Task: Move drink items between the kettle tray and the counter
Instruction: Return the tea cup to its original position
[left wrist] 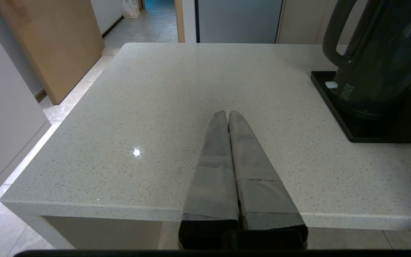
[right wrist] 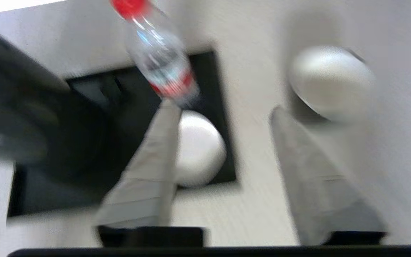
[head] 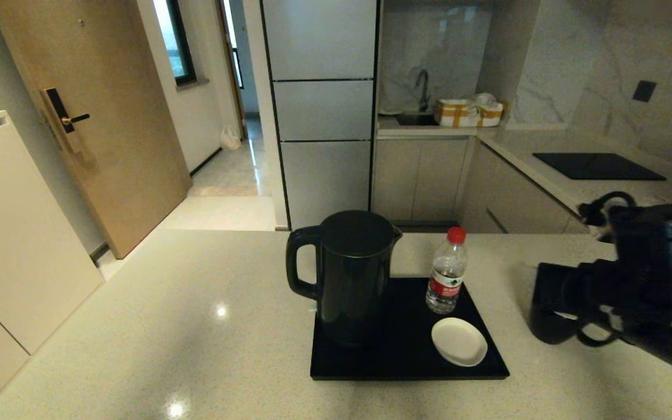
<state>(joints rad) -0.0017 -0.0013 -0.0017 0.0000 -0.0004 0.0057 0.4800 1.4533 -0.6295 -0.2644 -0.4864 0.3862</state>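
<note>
our right gripper (right wrist: 223,110) hangs spread and empty above the counter (head: 196,326), beside the black cup (head: 549,315); our left gripper (left wrist: 227,115) rests pressed together.

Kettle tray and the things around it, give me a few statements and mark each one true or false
1. The kettle stands upright on the tray. True.
2. The bottle lies on its side on the counter. False: it stands upright on the tray.
3. The black cup sits on the counter, off the tray. True.
4. The white saucer is on the counter. False: it lies on the tray.
5. The right pincer holds the bottle. False: its jaws are apart with nothing between them.
</note>
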